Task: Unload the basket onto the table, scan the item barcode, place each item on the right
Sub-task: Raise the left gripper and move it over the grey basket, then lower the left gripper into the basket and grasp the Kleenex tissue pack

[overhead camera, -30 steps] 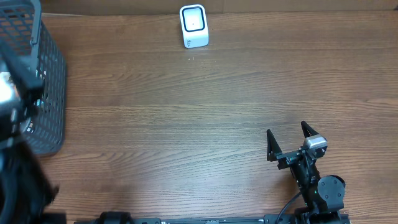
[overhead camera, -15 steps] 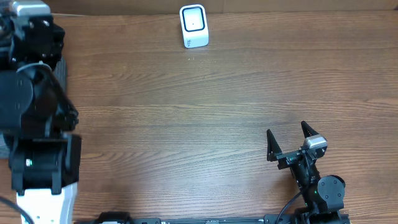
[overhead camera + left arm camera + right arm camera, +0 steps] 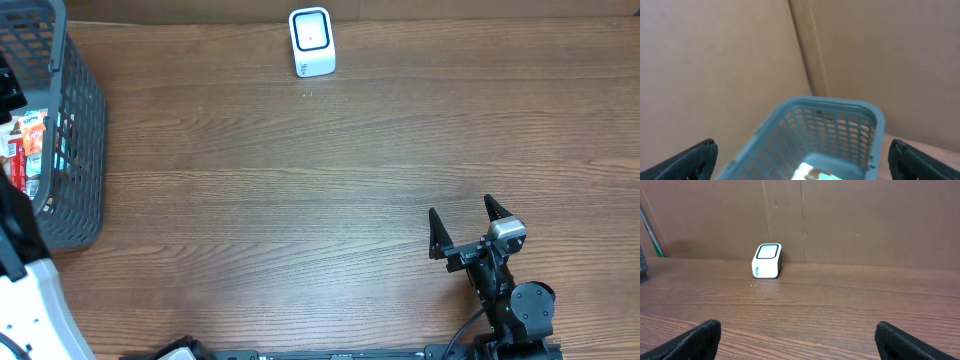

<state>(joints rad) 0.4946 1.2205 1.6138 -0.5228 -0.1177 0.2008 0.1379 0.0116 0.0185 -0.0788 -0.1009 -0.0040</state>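
The basket (image 3: 82, 120) stood at the left edge of the table (image 3: 300, 190), toward the far corner, with packets (image 3: 30, 140) lying in it. The scanner (image 3: 311, 42) stood at the far edge, near its middle. The right gripper (image 3: 460, 206) was by the near edge, toward the right, well apart from both.

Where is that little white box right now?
In the overhead view the white scanner stands alone at the far edge of the table, slightly left of centre, well right of the grey basket.

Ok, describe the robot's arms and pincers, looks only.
The right arm is black, with a silvery block behind the right pincer, a round joint and a black cable. Both that and the left pincer have dark pointed fingers. The left arm shows black and white casing.
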